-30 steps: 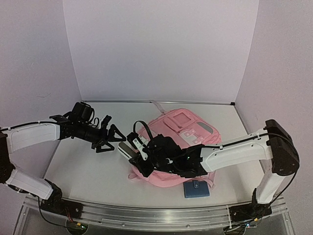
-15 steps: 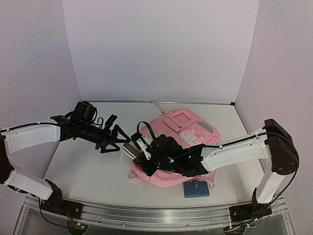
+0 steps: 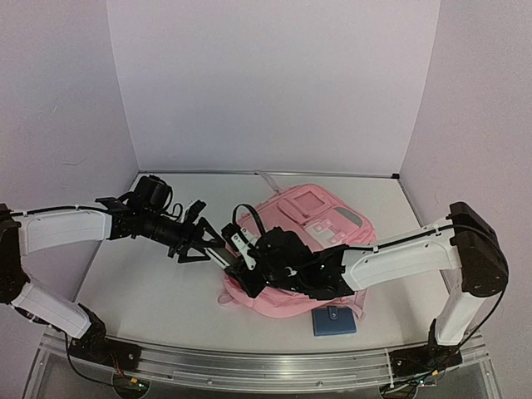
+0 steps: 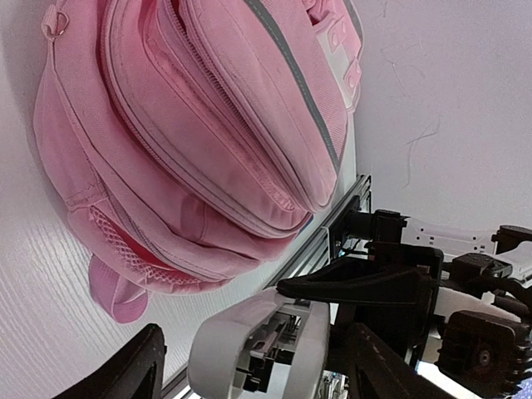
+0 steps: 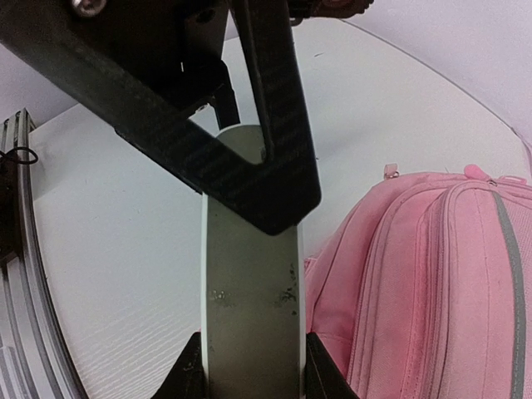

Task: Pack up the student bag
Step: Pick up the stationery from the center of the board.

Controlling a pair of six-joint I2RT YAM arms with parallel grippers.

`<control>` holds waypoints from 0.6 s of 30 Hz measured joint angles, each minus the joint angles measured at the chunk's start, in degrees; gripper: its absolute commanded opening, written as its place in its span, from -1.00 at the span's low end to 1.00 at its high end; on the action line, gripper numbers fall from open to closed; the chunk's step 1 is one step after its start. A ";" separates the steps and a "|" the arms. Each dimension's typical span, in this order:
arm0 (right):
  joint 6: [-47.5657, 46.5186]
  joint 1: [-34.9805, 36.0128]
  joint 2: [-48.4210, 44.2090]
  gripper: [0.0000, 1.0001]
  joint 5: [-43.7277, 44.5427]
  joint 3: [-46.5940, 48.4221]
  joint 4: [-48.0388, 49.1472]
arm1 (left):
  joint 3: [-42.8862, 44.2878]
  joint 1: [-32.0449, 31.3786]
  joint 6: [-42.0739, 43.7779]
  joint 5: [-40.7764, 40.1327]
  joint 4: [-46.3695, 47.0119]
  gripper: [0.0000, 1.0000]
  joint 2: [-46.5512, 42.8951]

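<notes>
Student bag (image 3: 320,208) lies flat at centre right of the overhead view. Just left of it, the right gripper (image 5: 253,367) pinches a flat grey case (image 5: 249,283) by its edges. The left gripper (image 4: 253,345) straddles the case's far end, jaws spread and not clearly touching. If one lets go before the other bites squarely, the case could twist or drop short of the bag.

Table (image 3: 141,283) left of student bag (image 3: 312,208) passable; left hand (image 3: 211,243), right hand (image 5: 249,376), grey case (image 5: 249,283) crowd bag's left edge.
</notes>
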 measured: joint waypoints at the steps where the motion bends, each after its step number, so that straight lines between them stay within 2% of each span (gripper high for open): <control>1: -0.07 0.00 0.00 -0.94 0.01 0.00 0.18 | 0.00 -0.09 -0.12 0.09 0.15 0.33 0.24; 11: -0.11 0.00 0.00 -0.92 0.48 0.00 0.90 | 0.00 -0.16 -1.91 1.19 3.12 -0.22 0.46; 17: 0.20 -0.33 -0.09 -0.72 1.31 -0.26 1.41 | -0.02 -0.05 -2.60 1.61 5.67 -0.50 0.70; 18: 0.30 -0.33 -0.13 -0.61 1.45 -0.31 1.49 | -0.02 -0.03 -2.66 1.61 6.01 -0.51 0.72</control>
